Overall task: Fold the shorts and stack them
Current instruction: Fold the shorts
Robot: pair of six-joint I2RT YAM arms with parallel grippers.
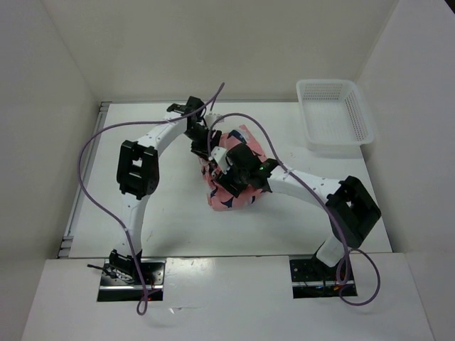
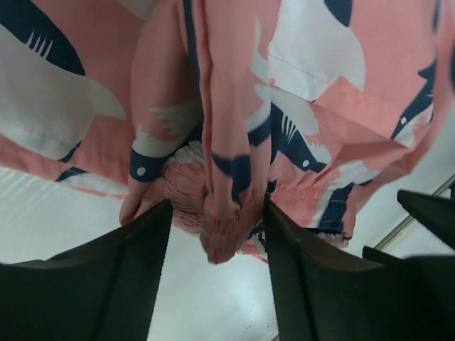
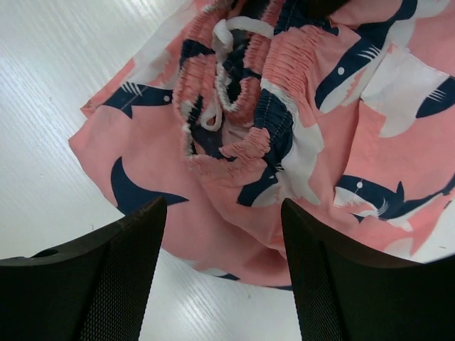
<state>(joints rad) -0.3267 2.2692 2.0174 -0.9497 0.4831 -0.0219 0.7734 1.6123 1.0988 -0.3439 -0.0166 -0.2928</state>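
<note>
The salmon-pink shorts (image 1: 226,197) with navy-and-white fish lie crumpled in a heap at the middle of the table. My left gripper (image 1: 202,145) is at the heap's far left side. In the left wrist view it (image 2: 217,206) is open, with a bunched fold of the shorts' elastic waistband (image 2: 222,234) hanging between its fingertips. My right gripper (image 1: 232,180) is over the heap's near side. In the right wrist view it (image 3: 222,202) is open, just above the shorts (image 3: 234,227), whose gathered waistband and white drawstring (image 3: 238,28) lie ahead of it.
A white plastic basket (image 1: 334,146) stands at the table's back right, with nothing in it. White walls close in the table at the left, back and right. Purple cables loop over both arms.
</note>
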